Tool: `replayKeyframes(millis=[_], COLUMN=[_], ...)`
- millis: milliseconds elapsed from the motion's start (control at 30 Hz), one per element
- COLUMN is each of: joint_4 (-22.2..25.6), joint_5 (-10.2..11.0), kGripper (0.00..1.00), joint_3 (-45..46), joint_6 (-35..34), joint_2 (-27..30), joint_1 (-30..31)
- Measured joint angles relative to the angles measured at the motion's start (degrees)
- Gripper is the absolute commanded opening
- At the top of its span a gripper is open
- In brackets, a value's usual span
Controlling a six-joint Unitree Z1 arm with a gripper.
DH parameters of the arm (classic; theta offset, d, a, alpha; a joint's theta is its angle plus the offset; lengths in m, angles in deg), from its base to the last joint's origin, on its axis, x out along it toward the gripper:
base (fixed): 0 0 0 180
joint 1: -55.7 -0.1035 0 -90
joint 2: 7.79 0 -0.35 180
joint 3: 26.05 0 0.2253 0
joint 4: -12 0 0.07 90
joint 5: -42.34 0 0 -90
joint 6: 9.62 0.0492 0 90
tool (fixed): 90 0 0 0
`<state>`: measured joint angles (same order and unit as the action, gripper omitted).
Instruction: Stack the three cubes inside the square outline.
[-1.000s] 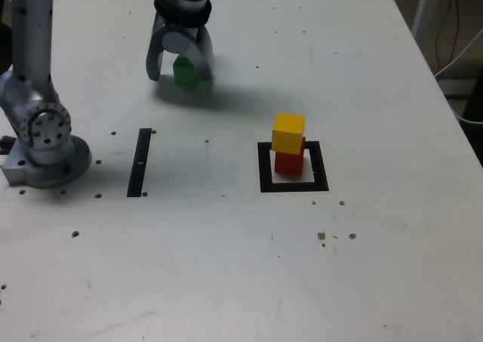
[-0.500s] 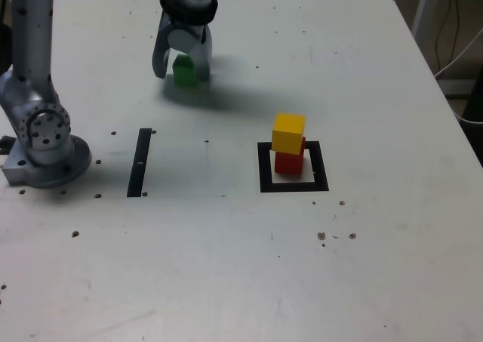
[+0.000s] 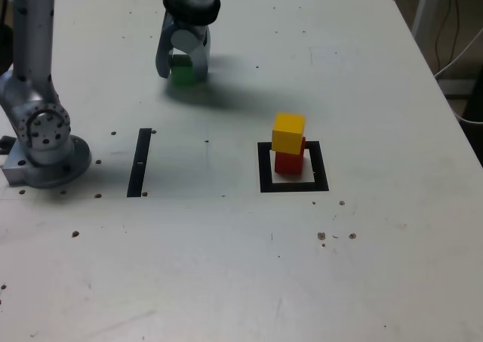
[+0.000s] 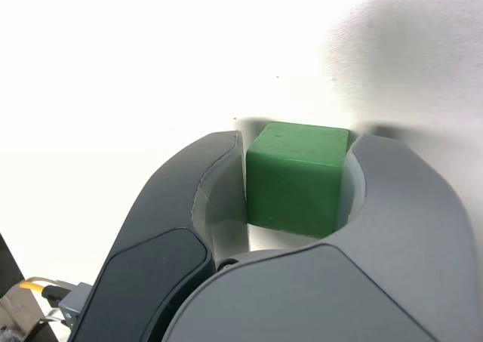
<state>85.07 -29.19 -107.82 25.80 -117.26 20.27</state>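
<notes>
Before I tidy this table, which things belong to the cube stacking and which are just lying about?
Needed:
- green cube
- yellow cube
- red cube
- square outline
- gripper

Apparently not needed:
- black strip
- white cable

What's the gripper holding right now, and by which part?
The gripper has the green cube between its fingers, by two opposite sides; whether the grip is firm can't be told.
</notes>
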Motion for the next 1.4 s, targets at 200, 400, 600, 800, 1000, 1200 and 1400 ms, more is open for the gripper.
replayKeyframes(millis=[200, 400, 600, 800, 1000, 1200, 1400], joint_4=[0.76, 4.34, 15.37, 26.22, 31.03, 32.33, 32.58], joint_5=[0.23, 0.25, -0.32, -4.74, -10.64, -11.57, -11.66], kGripper=[0.26, 0.26, 0.26, 0.26, 0.26, 0.26, 0.26], joint_3=[-0.62, -2.42, -11.93, -22.91, -31.47, -34.74, -36.87], joint_6=[0.00, -1.34, -8.42, -14.18, -20.83, -27.03, -29.67], joint_2=[0.64, 3.08, 5.60, 8.32, 7.83, 1.03, -2.44], joint_1=[1.00, 4.97, 16.10, 27.42, 38.73, 43.04, 44.52])
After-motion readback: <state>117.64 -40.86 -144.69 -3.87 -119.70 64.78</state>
